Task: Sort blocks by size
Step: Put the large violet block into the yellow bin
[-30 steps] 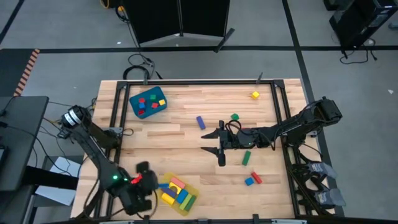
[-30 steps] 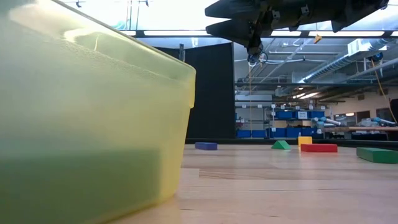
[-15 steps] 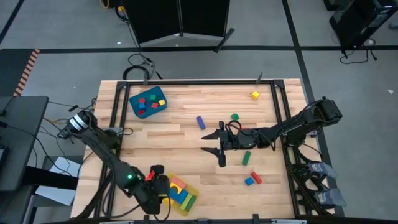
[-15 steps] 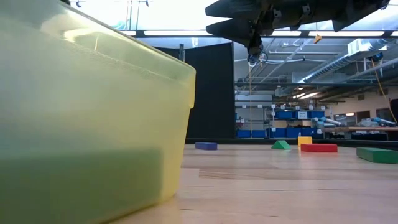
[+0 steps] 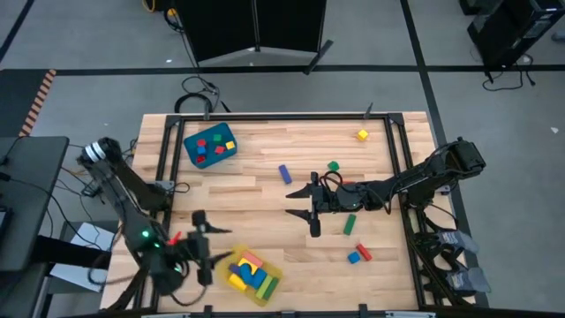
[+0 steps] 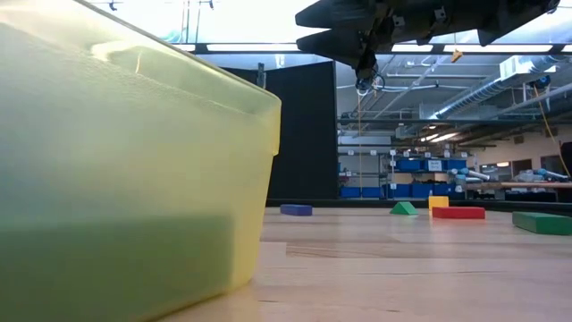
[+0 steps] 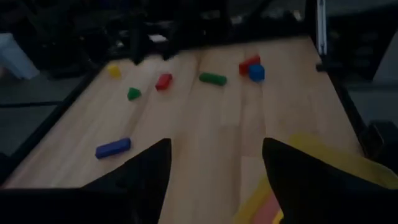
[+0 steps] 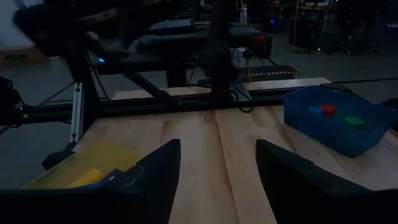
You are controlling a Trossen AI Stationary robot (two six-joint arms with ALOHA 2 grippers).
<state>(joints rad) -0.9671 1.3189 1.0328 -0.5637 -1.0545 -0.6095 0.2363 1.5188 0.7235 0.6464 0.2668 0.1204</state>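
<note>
High view shows the left hand (image 5: 201, 247) hanging just beside the yellow tray (image 5: 273, 281) at the near edge of the counter (image 5: 256, 190), on the side toward the near left corner. A second ago it was pinched almost shut right beside the tray; half a second ago it stood over the tray's edge; now its fingers stand well apart with nothing between them, which the left wrist view bears out. My reading is that it had no block to let go into the tray, so no new piece has joined the yellow, blue, red and green bars (image 5: 248, 270) piled there, and this arm is free to fetch another. The right hand (image 5: 311, 212) has not shifted: it hovers above the middle of the counter, fingers spread and empty. Unsorted blocks lie around it: a blue bar (image 5: 284, 173), a green piece (image 5: 333, 165), a green bar (image 5: 350, 224), a red-and-blue pair (image 5: 357, 255) toward the near right corner, and a little yellow cube (image 5: 362, 134) near the far right corner. The blue bin (image 5: 191, 155) at the far left corner holds small cubes.
</note>
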